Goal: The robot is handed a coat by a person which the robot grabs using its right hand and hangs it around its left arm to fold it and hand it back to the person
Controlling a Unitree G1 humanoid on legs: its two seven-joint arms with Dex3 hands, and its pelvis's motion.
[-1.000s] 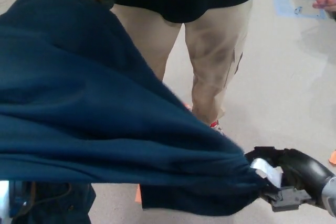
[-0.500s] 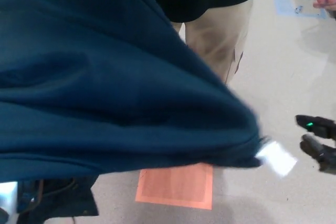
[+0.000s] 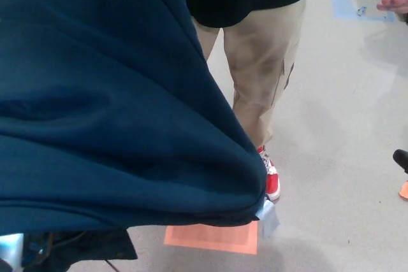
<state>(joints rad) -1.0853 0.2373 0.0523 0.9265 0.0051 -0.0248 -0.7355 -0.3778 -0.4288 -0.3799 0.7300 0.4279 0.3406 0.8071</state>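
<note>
One coat (image 3: pixel 108 106): dark blue, draped across left and centre of frame, white tag (image 3: pixel 268 218) at lower corner.
Right hand (image 3: pixel 401 159): black sliver at right edge, apart from coat; state cannot be told.
Person (image 3: pixel 255 62): upper centre, khaki trousers.

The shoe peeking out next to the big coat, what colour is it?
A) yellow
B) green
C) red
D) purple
C: the shoe showing below the tan trouser leg, just past the edge of the dark blue coat, is red.
</note>
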